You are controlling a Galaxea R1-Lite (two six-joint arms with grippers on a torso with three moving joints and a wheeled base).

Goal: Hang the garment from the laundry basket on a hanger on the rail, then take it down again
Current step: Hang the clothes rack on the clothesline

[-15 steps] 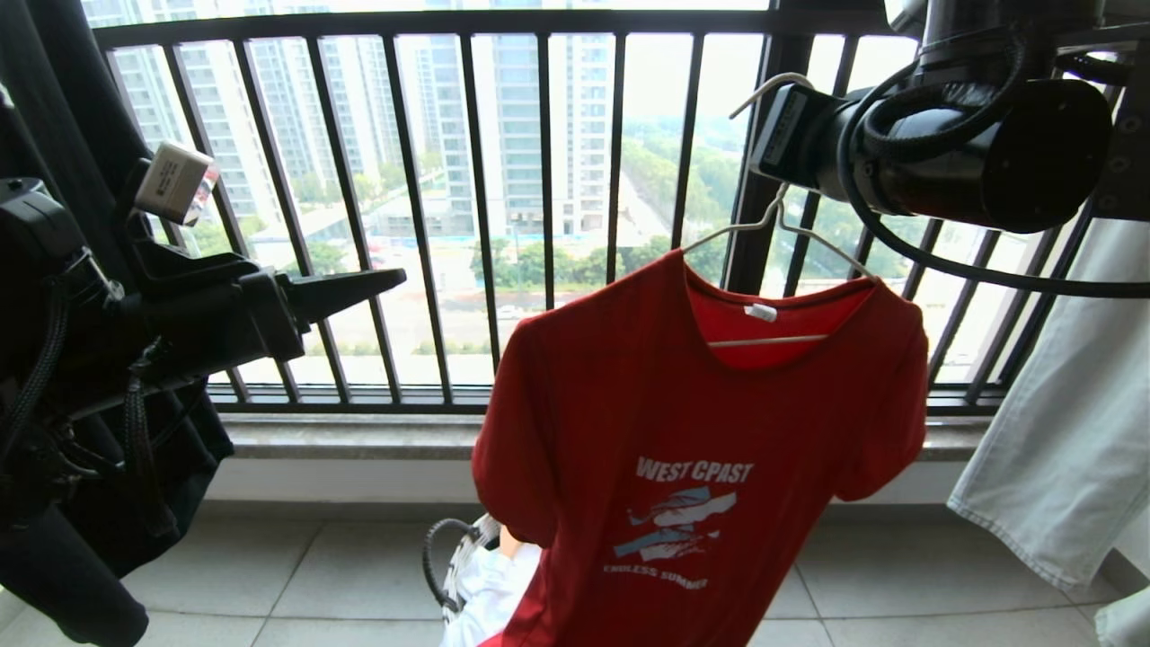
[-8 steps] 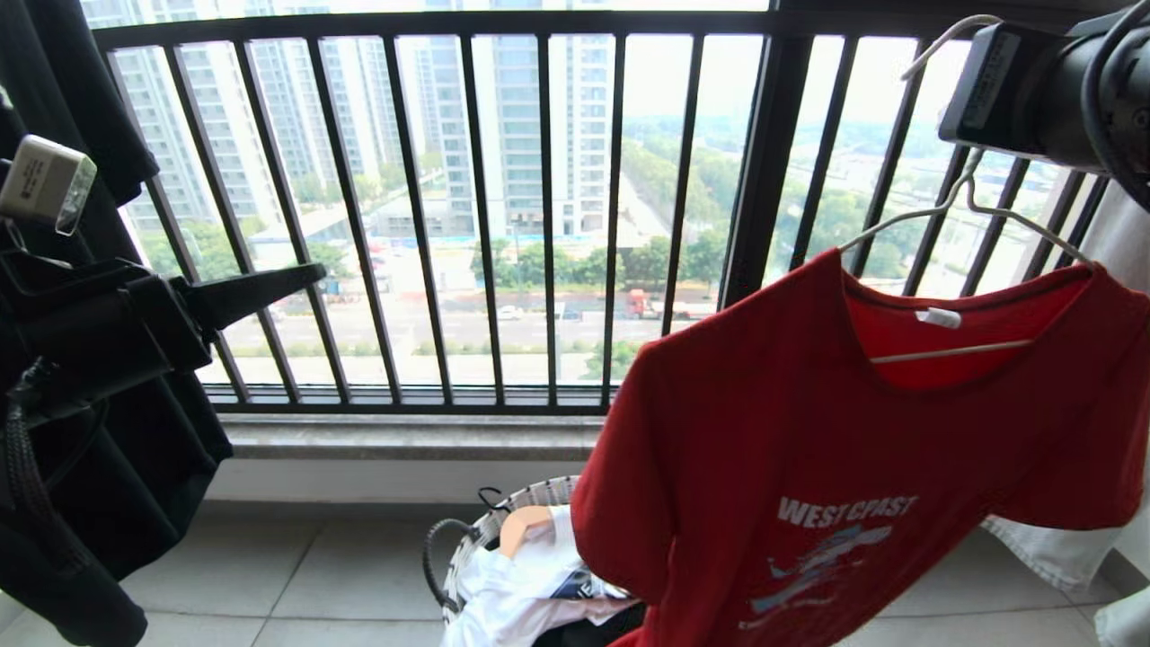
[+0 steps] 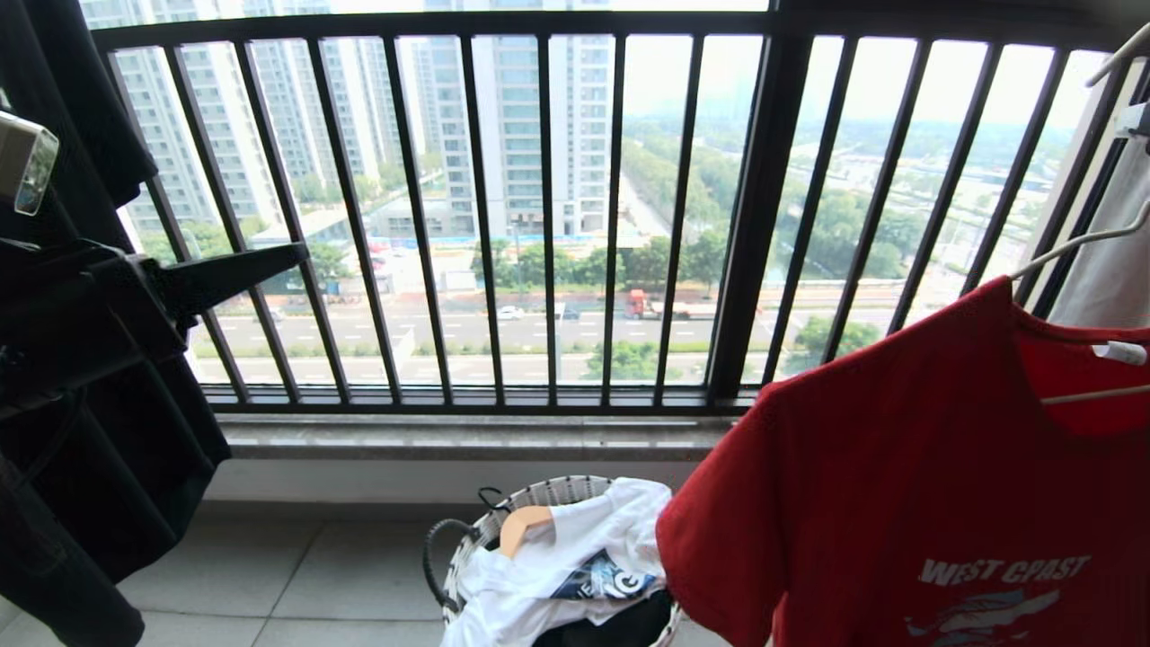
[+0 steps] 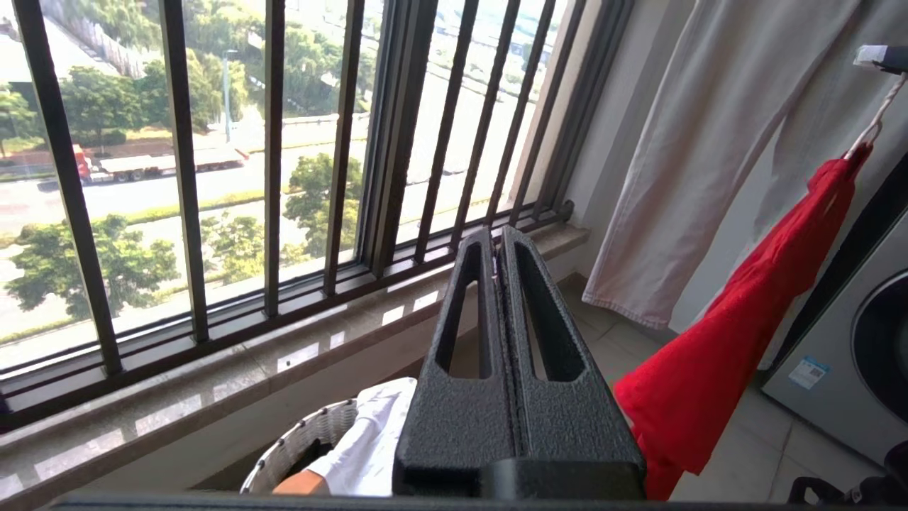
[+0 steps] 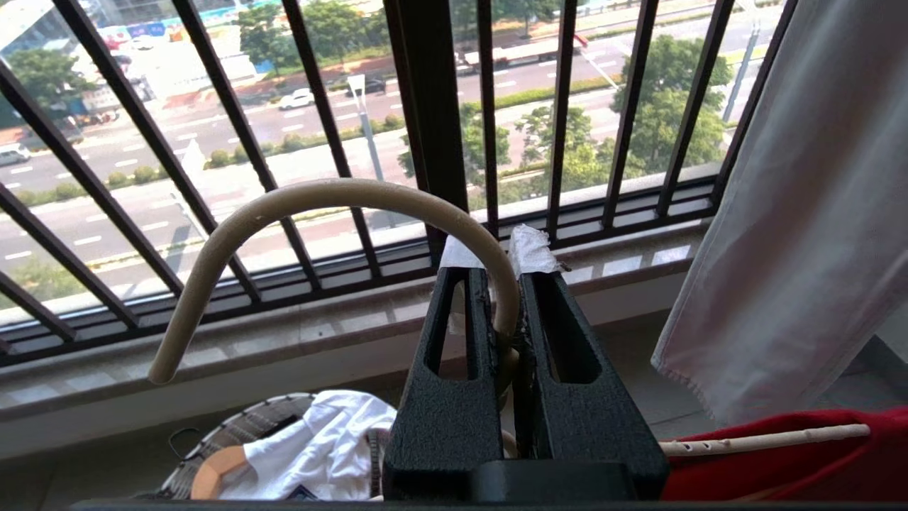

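Red garment (image 3: 907, 503) x1 on hanger (image 5: 340, 213), right tool (image 5: 496, 262) clamping hook; left tool (image 4: 496, 241) pinched empty; basket (image 3: 476, 539) maybe x1.

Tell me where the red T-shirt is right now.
The red T-shirt hangs on the wire hanger at the head view's right edge, just right of the laundry basket; the right gripper pinches the hanger's hook.

The floor (image 3: 296, 575) is laid with pale grey tiles that run up to a low wall under a stone sill. The laundry basket (image 3: 467, 544), white weave with a black rim and looped handle, stands on the tiles close to that wall, with white clothing heaped in it. At the far right a washing machine (image 4: 851, 355) stands on the same tiles.
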